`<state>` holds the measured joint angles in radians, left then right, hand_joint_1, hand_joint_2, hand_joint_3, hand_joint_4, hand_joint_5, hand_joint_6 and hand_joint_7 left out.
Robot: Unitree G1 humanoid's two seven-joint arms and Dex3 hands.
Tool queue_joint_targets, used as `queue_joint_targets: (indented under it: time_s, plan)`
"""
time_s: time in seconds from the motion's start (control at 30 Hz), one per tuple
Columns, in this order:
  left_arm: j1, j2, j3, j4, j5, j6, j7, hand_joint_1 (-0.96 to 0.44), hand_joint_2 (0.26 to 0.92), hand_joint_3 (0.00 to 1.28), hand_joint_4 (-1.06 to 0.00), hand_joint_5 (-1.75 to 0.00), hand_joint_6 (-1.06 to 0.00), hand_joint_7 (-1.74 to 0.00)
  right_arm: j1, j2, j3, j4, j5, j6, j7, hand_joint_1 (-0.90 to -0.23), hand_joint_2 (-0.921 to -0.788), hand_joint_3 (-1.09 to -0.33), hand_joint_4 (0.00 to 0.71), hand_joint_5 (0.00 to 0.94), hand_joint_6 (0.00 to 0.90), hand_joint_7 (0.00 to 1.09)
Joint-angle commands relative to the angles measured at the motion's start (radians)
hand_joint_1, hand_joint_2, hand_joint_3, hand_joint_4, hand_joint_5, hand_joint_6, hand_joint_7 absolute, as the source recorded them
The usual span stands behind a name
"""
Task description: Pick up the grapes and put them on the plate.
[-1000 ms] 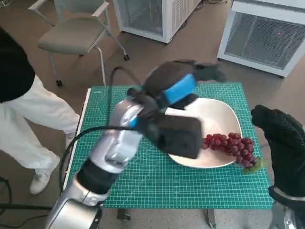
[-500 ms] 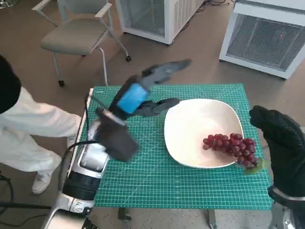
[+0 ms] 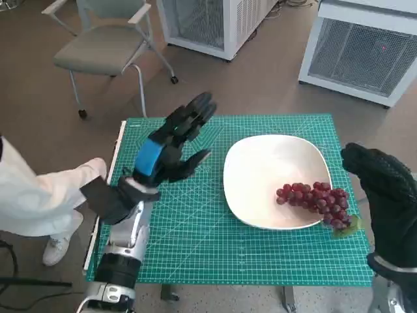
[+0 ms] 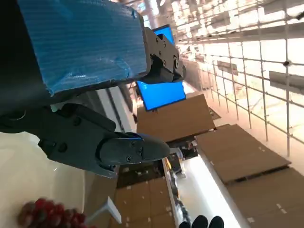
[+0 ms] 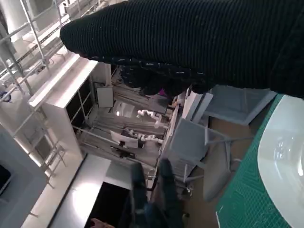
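Small table (image 3: pixel 117 171) with green cutting mat (image 3: pixel 195 241), white plate (image 3: pixel 260 176).

The grapes (image 3: pixel 317 201) lie in the plate (image 3: pixel 260 169) on the table's (image 3: pixel 195 248) right half.

The right hand (image 3: pixel 384 195) is cut off by the head view's right edge, and its fingers are visible in the right wrist view. The grapes (image 4: pixel 45 213) are cropped at the left wrist picture's edge. The person (image 3: pixel 32 195) is cut off too.
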<state>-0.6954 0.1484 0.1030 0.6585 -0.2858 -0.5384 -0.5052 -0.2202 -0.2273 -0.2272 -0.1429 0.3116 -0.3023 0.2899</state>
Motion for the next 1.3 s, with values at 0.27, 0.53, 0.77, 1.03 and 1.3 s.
queue_joint_targets:
  time_s: [0.27,0.53,0.77,1.03,1.3]
  plan:
    - [0.052,-0.028,0.055,-0.032,-0.118,0.067,-0.103,-0.61,0.921,0.26,-0.22,0.0,-0.27,0.0,-0.007,-0.013,-0.001,0.031,0.004,0.004,0.018,-0.613,-0.921,-0.685,0.355,0.024,-0.001,0.65]
    - [0.065,-0.042,0.073,-0.054,-0.155,0.12,-0.138,-0.58,0.921,0.19,-0.22,0.0,-0.25,0.0,-0.022,-0.016,0.002,0.045,-0.001,0.003,0.024,-0.614,-0.921,-0.686,0.355,0.024,-0.001,0.65]
    - [0.076,-0.045,0.075,-0.086,-0.152,0.162,-0.13,-0.56,0.921,0.17,-0.22,0.0,-0.24,0.0,-0.026,-0.017,0.003,0.046,-0.003,0.006,0.027,-0.615,-0.921,-0.684,0.356,0.025,-0.001,0.65]
    - [0.085,-0.051,0.074,-0.108,-0.146,0.181,-0.125,-0.55,0.921,0.15,-0.21,0.0,-0.25,0.0,-0.032,-0.022,0.0,0.055,0.001,0.005,0.032,-0.62,-0.921,-0.682,0.357,0.025,-0.001,0.65]
    - [0.091,-0.062,0.068,-0.104,-0.129,0.168,-0.107,-0.55,0.921,0.15,-0.21,0.0,-0.25,0.0,-0.038,-0.024,0.0,0.061,0.004,0.006,0.036,-0.621,-0.921,-0.682,0.357,0.024,-0.001,0.65]
